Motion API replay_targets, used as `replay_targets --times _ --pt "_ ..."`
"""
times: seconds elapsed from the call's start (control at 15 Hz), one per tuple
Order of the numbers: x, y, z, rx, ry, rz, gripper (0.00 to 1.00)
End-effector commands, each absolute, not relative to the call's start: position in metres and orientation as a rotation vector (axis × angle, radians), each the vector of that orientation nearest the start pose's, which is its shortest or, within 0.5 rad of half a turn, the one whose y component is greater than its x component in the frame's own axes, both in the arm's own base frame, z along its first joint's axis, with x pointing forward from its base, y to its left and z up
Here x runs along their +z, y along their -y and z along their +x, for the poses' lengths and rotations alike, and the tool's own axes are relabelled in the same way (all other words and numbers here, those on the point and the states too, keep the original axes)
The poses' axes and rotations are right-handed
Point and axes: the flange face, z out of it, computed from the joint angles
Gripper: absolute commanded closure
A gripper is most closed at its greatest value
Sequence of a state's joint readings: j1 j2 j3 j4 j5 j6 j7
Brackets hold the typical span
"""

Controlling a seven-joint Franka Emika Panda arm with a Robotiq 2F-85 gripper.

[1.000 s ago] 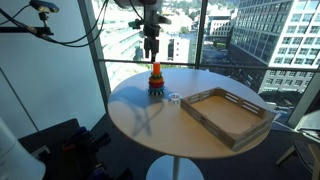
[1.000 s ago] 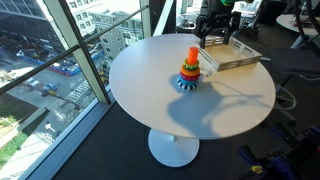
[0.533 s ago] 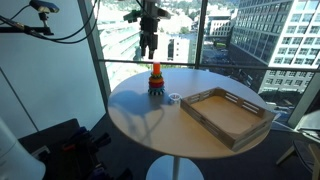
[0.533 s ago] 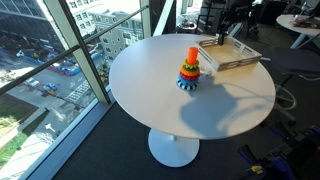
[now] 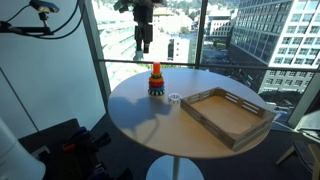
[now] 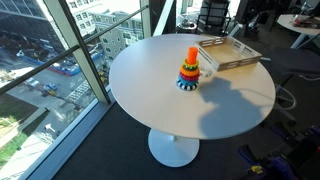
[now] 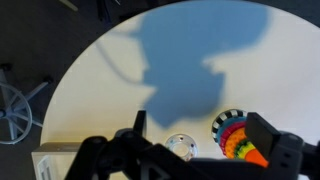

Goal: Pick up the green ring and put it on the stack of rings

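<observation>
High over the round surface (image 5: 140, 125), one pincer (image 5: 143, 45) hangs with its fingers apart and nothing between them. One ring stack (image 5: 155, 80) stands near the middle. The green ring (image 7: 224, 138) looks to be on it, high, below the orange top. One clear ring (image 5: 174, 98) lies just beside the stack. One tray (image 5: 205, 123) sits nearby.

We find no readable text, label, brand, number or sign on anything in these three views.

One ring stack (image 5: 155, 80), one clear ring (image 5: 174, 98), one tray (image 5: 225, 115).
</observation>
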State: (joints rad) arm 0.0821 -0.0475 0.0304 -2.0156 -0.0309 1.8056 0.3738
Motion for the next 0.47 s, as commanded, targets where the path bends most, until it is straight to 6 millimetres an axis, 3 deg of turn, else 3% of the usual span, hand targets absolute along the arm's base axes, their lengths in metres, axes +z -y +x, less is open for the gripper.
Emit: replay_targets --times 0.0,0.4 --pt "0.4632 -0.0541 0.5147 0.237 -0.407 -3.176 0.0" --pt "0.4592 -0.0552 0.5127 0.249 -0.403 -3.177 0.0"
